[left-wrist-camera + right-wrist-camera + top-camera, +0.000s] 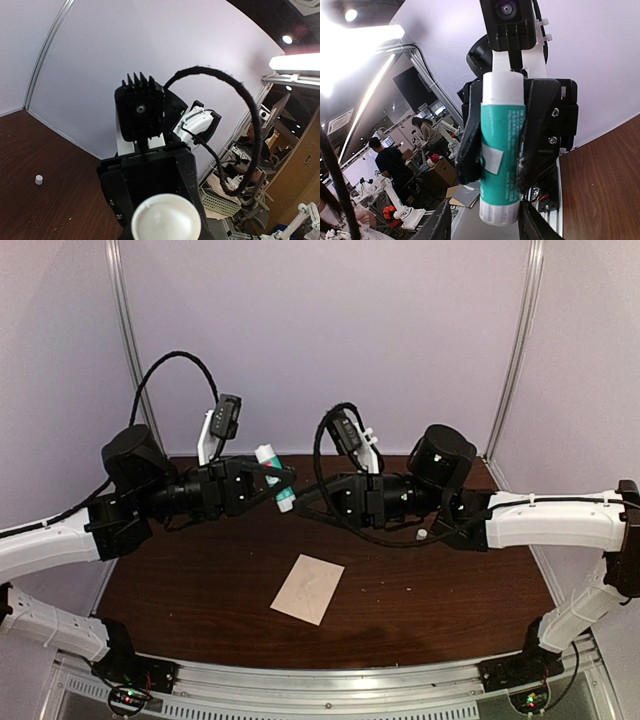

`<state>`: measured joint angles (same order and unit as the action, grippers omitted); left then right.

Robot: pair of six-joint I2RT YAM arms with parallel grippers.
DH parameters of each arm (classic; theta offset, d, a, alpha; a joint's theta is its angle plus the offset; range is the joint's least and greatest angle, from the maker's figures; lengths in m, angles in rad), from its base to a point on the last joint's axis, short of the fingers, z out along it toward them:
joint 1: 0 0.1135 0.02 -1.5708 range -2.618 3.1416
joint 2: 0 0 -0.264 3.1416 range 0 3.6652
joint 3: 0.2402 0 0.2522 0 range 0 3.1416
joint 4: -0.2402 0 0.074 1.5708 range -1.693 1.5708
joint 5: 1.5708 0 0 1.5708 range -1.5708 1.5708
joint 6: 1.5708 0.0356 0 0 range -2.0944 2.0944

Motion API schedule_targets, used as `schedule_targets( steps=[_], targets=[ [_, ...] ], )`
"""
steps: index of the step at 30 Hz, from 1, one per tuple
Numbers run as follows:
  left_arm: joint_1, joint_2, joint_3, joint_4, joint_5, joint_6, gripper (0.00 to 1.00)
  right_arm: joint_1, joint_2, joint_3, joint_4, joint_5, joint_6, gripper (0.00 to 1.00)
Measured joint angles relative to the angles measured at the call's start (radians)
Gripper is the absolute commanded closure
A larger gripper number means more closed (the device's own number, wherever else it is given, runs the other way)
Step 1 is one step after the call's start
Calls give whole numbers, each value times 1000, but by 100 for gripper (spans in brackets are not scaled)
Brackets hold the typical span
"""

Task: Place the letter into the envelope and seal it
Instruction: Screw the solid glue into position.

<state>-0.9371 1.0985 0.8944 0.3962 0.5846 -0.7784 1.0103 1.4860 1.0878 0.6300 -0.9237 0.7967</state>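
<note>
The pale beige envelope (308, 588) lies flat on the brown table (200, 590), in front of both arms. No separate letter shows. My left gripper (278, 480) is raised above the table and shut on a teal and white glue stick (276, 480), held nearly upright. In the right wrist view its black fingers (470, 150) clamp the glue stick (502, 150) at mid-length. My right gripper (485, 222) is open, one finger on each side of the stick's knurled lower end, apart from it. It faces the left gripper in the top view (303, 502). The stick's round white end (166, 218) fills the bottom of the left wrist view.
A small white cap-like piece (423, 535) lies on the table under the right arm; it also shows in the left wrist view (38, 179). White walls and metal posts close the back and sides. Cables loop above both wrists.
</note>
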Motion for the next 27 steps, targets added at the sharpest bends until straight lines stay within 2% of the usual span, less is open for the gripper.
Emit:
schedule_targets(
  steps=[6, 12, 20, 27],
  targets=[
    [-1, 2, 4, 23, 19, -2, 100, 0, 16, 1, 58, -19, 46, 73],
    [-3, 2, 5, 26, 26, -1, 100, 0, 31, 1, 86, -23, 72, 76],
    [-3, 2, 5, 22, 24, 2, 100, -1, 32, 11, 61, -21, 68, 92],
    [-1, -14, 16, -44, -32, 29, 100, -5, 32, 35, -13, 6, 31, 99]
  ],
)
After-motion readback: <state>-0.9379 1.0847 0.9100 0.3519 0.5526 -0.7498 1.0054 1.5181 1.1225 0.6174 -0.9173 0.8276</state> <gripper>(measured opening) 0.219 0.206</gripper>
